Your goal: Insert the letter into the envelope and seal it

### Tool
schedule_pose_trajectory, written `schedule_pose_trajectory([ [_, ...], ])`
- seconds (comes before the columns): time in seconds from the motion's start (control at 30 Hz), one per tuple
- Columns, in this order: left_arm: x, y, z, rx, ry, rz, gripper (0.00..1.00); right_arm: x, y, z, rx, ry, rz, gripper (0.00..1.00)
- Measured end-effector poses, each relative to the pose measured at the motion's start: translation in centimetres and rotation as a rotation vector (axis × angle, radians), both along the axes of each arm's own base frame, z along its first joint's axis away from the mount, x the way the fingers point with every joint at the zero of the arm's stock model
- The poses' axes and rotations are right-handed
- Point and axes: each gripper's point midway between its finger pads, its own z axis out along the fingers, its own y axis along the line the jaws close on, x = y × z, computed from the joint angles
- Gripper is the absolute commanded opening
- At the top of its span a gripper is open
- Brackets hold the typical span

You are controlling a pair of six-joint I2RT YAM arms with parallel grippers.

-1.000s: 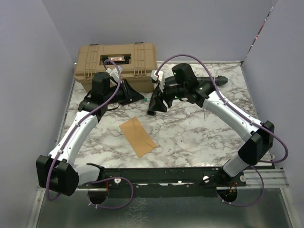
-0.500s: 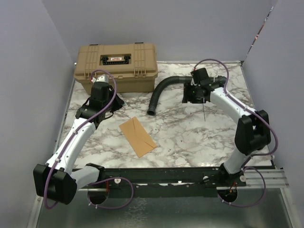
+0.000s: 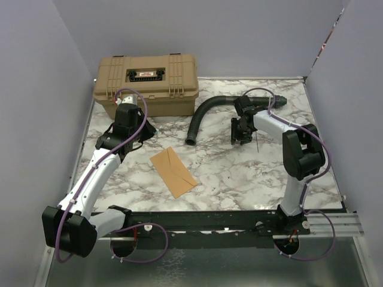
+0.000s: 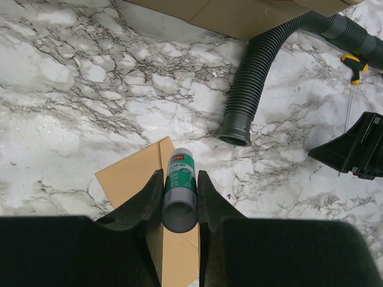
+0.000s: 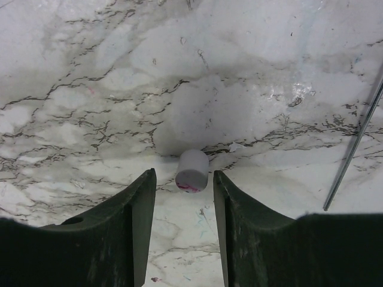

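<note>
The orange-tan envelope (image 3: 173, 171) lies flat on the marble table, a crease running along it; it also shows in the left wrist view (image 4: 128, 179). No separate paler letter sheet is in view. My left gripper (image 3: 142, 129) hangs above the table left of the envelope's far end, shut (image 4: 179, 179) on a green-labelled glue stick (image 4: 181, 170) with its open grey end toward the camera. My right gripper (image 3: 241, 135) is open (image 5: 184, 174) low over the table at the right. A small white cap (image 5: 192, 169) with pink smears lies between its fingertips, touching neither.
A tan toolbox (image 3: 146, 84) stands at the back left. A black corrugated hose (image 3: 200, 116) curves from back right toward the middle. A thin screwdriver (image 3: 256, 142) lies right of my right gripper, its shaft (image 5: 353, 149) close to the right finger.
The two grippers were together near the toolbox; they have parted. The left drew back left with the glue stick. The right swung right and down to the table, where the white cap now lies.
</note>
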Motion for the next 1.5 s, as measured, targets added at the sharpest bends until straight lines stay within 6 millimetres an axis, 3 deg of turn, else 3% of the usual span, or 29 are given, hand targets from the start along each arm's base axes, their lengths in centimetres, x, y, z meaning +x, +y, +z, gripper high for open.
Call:
schedule_pose_trajectory([
  [0.13,-0.1,0.0,-0.2,0.005,0.006,-0.002,0.0,0.0,-0.3,-0.6,-0.018,0.009,-0.004,0.43],
  [0.23,0.0,0.0,-0.5,0.01,0.013,-0.005,0.0,0.3,-0.5,-0.8,-0.034,0.007,-0.006,0.34],
  [0.37,0.1,0.0,-1.0,0.018,0.028,-0.007,0.0,0.5,-0.6,-0.9,-0.045,0.002,-0.003,0.08],
  [0.43,0.1,0.0,-1.2,0.019,0.035,-0.008,0.0,0.6,-0.6,-0.9,-0.046,0.001,-0.002,0.01],
  [0.7,0.2,-0.9,-1.3,-0.009,0.04,-0.046,0.0,0.6,0.1,0.3,-0.002,-0.014,0.009,0.0],
  [0.8,0.2,-2.0,-0.6,-0.049,0.022,-0.097,0.0,0.7,1.7,3.1,0.102,-0.06,0.037,0.0],
  [0.87,0.3,-3.1,0.3,-0.089,0.001,-0.146,0.0,0.8,3.5,6.2,0.211,-0.116,0.062,0.0],
  [1.03,0.7,-6.1,4.6,-0.218,-0.09,-0.274,0.0,0.8,8.8,16.7,0.587,-0.321,0.17,0.0],
  [1.17,0.7,-8.0,7.9,-0.328,-0.148,-0.352,0.0,-0.9,12.1,23.5,0.903,-0.422,0.259,0.0],
  [1.3,0.3,-9.8,10.2,-0.447,-0.171,-0.421,0.0,-2.7,13.9,26.6,1.134,-0.404,0.309,0.0],
  [1.5,-0.3,-11.4,12.7,-0.606,-0.206,-0.488,0.0,-4.3,15.2,29.5,1.279,-0.375,0.382,0.0],
])
